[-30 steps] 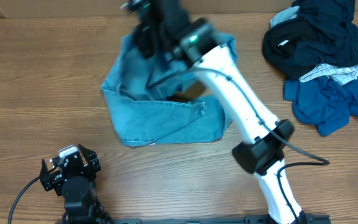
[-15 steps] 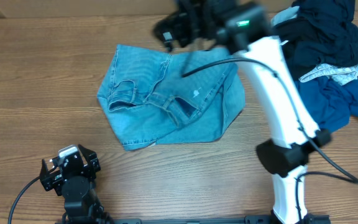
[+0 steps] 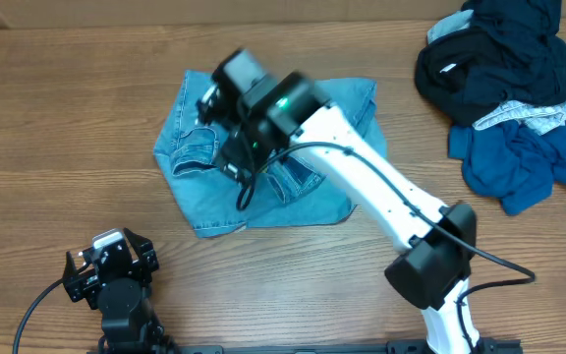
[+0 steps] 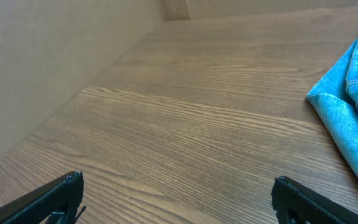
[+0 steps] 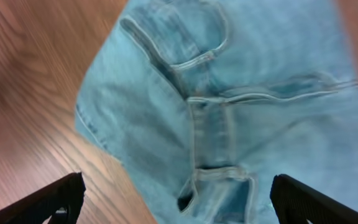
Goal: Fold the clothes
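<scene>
Light blue denim shorts (image 3: 293, 202) lie rumpled and partly folded over on the wooden table, left of centre. My right gripper (image 3: 219, 133) hovers low over their left half, open, with nothing between its fingers. In the right wrist view the waistband, pocket seams and fly of the shorts (image 5: 229, 112) fill the picture above the open right gripper (image 5: 176, 199). My left gripper (image 3: 111, 258) rests at the front left, away from the shorts. In its own view the left gripper (image 4: 176, 205) is open over bare wood, and a corner of the shorts (image 4: 353, 112) shows at the right.
A heap of dark navy and black clothes (image 3: 499, 59) sits at the back right corner, with a blue garment (image 3: 529, 162) and a pale grey piece (image 3: 524, 116) spilling from it. A beige wall (image 4: 42, 68) borders the table on the left.
The right gripper let go of the bunched, lifted shorts, which dropped and landed rumpled and partly folded. The right arm swung to the back edge, then came down over the shorts' left half. The left arm stayed still.
</scene>
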{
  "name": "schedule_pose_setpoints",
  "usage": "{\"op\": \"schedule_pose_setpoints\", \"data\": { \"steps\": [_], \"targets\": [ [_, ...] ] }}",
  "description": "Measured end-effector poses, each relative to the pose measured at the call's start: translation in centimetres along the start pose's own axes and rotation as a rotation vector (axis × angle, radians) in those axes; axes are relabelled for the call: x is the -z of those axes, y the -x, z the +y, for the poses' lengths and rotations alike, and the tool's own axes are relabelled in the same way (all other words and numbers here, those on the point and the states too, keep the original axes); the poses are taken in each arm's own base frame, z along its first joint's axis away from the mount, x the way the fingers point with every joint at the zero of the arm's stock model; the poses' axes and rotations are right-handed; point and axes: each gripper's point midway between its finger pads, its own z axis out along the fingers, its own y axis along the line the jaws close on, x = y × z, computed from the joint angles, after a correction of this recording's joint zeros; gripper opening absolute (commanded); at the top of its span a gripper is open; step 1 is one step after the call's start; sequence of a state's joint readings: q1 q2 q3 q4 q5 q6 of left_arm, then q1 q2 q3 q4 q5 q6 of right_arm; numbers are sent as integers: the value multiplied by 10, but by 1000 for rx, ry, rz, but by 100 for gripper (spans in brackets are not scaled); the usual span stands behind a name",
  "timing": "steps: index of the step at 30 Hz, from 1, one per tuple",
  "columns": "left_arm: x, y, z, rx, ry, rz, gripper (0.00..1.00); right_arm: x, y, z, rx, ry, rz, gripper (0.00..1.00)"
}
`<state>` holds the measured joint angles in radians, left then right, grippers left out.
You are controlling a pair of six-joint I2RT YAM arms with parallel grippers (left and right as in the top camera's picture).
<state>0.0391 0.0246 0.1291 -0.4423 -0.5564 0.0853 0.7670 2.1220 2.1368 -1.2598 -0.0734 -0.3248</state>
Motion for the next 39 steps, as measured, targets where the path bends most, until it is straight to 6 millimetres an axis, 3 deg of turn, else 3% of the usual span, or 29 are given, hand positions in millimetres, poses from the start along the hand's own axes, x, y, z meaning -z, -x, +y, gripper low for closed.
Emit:
{"op": "schedule_pose_setpoints", "data": {
  "steps": [3, 10, 15, 19, 21, 23, 24, 26, 30, 33, 39],
  "targets": [
    [0, 0, 0, 0, 0, 0, 100, -23, -12, -5, -7, -25, 33, 100],
    [0, 0, 0, 0, 0, 0, 100, -65, -18, -29, -37, -127, -2, 100],
    [0, 0, 0, 0, 0, 0, 100, -80, -17, -39, -57, -178, -21, 97],
    [0, 0, 0, 0, 0, 0, 100, -97, -19, -45, -74, -198, -14, 71],
    [0, 0, 0, 0, 0, 0, 100, -106, -23, -47, -83, -197, 3, 54],
    [0, 0, 0, 0, 0, 0, 100, -112, -27, -47, -92, -192, 17, 16],
    [0, 0, 0, 0, 0, 0, 100, -114, -29, -46, -94, -191, 22, 4],
    [0, 0, 0, 0, 0, 0, 100, -115, -31, -48, -97, -201, 30, 4],
    [0, 0, 0, 0, 0, 0, 100, -107, -36, -55, -115, -240, 68, 4],
    [0, 0, 0, 0, 0, 0, 100, -88, -26, -66, -136, -263, 59, 4],
    [0, 0, 0, 0, 0, 0, 100, 9, 36, -135, -275, -328, -181, 4]
  ]
}}
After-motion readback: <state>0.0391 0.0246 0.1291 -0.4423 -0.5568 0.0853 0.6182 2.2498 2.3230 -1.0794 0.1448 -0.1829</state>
